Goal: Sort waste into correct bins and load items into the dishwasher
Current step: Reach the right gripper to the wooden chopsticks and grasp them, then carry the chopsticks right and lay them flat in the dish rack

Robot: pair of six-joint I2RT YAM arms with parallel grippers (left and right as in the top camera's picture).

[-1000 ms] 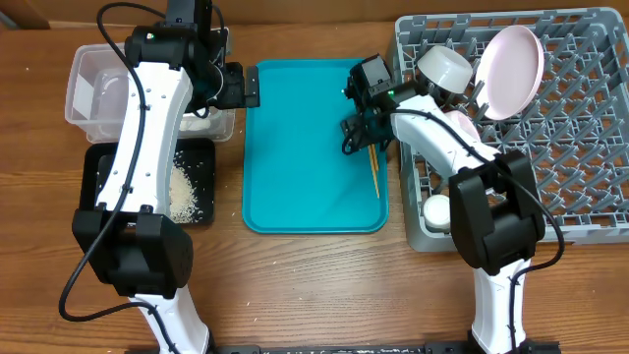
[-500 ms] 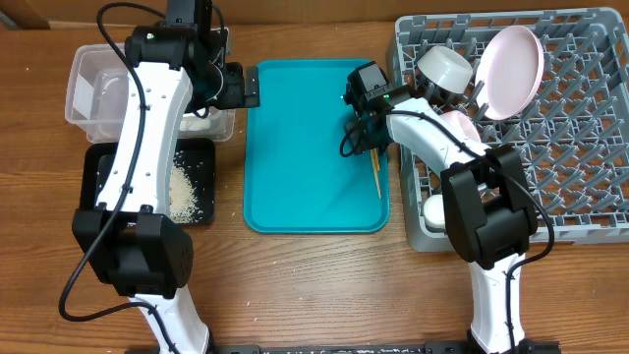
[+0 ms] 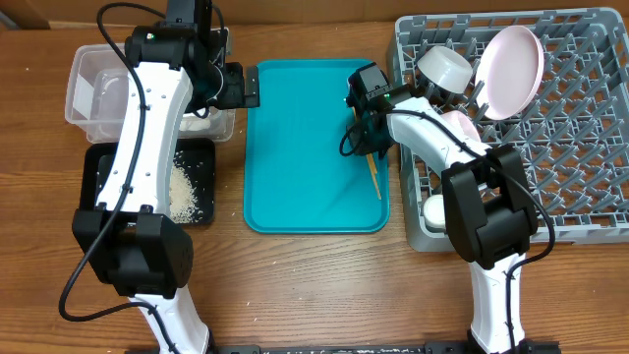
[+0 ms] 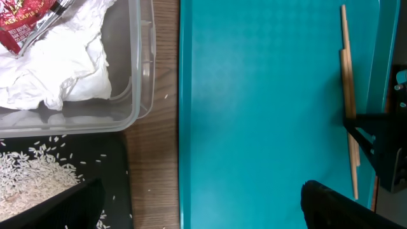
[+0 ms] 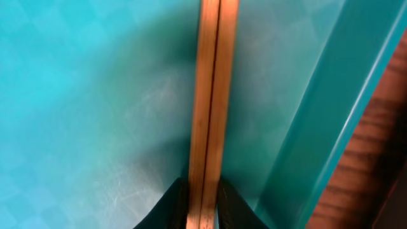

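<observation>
Our right claw (image 5: 203, 207) is pressed in on the two chopsticks (image 5: 208, 89), one black fingertip against each outer side, the pair lying flush together on the teal tray (image 5: 82, 76) just beside its raised right wall. We judge the hold risky because, though it seems to sit near the middle, on a lift the free ends may still droop or pivot. A squeeze from the sides alone could also let one stick slip out or the pair scissor, and the near finger could catch the wall. The dish rack (image 3: 580, 147) has open lattice, so thin sticks set down carelessly might drop through. Our left claw (image 4: 203, 207) hangs spread wide and empty near the clear tub (image 4: 137, 83). The right wrist view alone shows the contact, which the overhead hides under the wrist. The overhead alone shows the rack with the pink plate (image 3: 511, 71) and whitish bowl (image 3: 444, 67) already in it. The left wrist view adds the sticks' staggered ends, plus the tissue (image 4: 57, 70) and wrapper (image 4: 22, 22) in the tub and the rice (image 4: 32, 175) beside it.
</observation>
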